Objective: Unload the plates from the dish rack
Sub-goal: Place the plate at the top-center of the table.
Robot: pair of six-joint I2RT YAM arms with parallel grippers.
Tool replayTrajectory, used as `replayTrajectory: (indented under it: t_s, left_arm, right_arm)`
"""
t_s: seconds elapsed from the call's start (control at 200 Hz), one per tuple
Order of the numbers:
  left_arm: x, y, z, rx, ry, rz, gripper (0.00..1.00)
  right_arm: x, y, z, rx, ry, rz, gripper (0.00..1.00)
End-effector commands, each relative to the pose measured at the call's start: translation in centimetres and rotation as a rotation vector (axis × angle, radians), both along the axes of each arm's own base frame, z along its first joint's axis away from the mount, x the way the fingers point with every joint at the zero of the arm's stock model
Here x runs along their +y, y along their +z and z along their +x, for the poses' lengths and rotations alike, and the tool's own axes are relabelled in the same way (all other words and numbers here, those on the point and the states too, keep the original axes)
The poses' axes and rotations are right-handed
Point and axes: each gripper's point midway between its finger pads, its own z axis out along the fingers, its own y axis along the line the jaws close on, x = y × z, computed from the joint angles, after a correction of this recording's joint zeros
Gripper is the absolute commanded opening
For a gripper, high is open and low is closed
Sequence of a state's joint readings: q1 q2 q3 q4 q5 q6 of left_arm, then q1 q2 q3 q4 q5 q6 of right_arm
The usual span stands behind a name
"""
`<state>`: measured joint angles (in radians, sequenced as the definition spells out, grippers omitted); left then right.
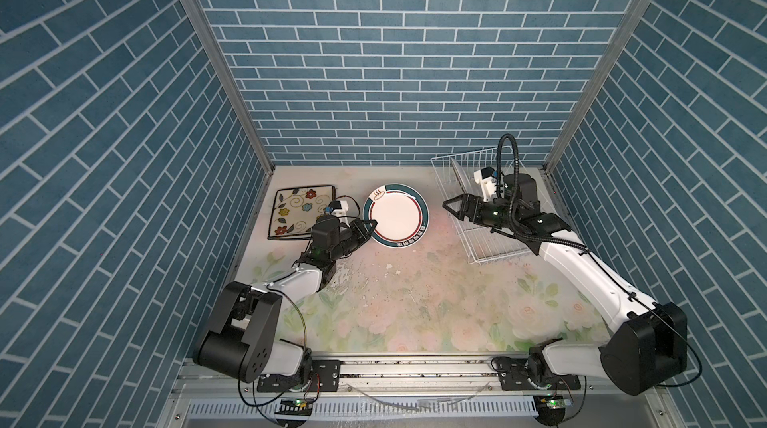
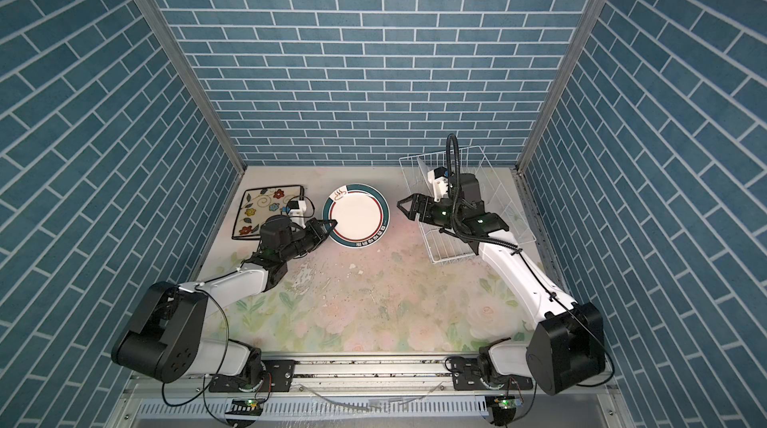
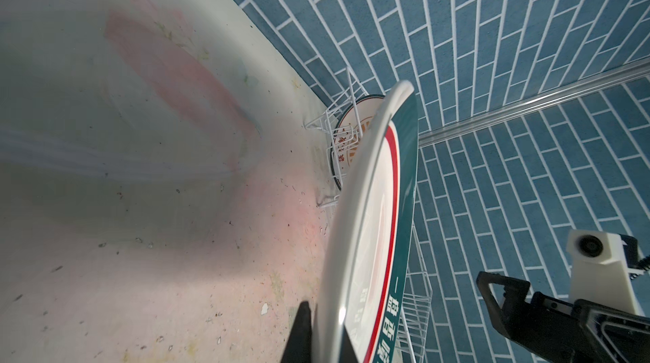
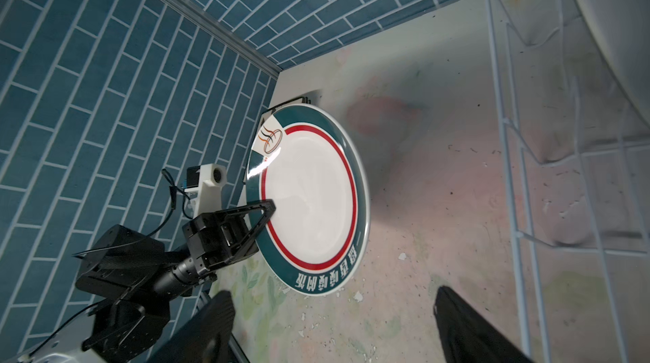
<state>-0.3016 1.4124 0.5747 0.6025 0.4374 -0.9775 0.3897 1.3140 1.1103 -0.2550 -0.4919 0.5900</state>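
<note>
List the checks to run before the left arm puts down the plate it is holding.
1. Left gripper shut on the rim of the teal-rimmed round plate: ok.
2. Right gripper open and apart from that plate: ok.
3. Floral square plate flat on the table, apart from the held plate: ok.
4. Held plate touching the table: cannot tell.
5. Dish rack emptied: not ok, an orange-centred round plate stands in it.

White links point(image 1: 581, 264), black joints point(image 1: 647, 347); black left hand point(image 1: 372, 223) and right hand point(image 1: 452, 210); ribbed cable point(image 1: 516, 181).
</note>
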Motion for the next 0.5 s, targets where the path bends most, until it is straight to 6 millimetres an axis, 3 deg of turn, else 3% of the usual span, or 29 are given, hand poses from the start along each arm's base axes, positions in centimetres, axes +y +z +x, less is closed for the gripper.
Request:
replayTrajectory:
  t_s: [0.0,0.095,0.495]
  left_arm:
    - [0.4,1.2,1.4,-0.048,0.026,0.032,0.00]
    - [0.7,0.6,1.9,-0.036,0.044,0.046,0.00]
    - [0.6,-2.4,4.8,0.018,0.082,0.068,0.00]
  right_arm:
    - [-2.1,-1.3,-0.2,-0.024,-0.051,-0.114,0.94]
    - [-2.8,-1.3,-0.2,-0.038,-0.072,-0.148,0.99]
    - [-5.3,-1.5,0.1,-0.077,-0.118,-0.280,0.99]
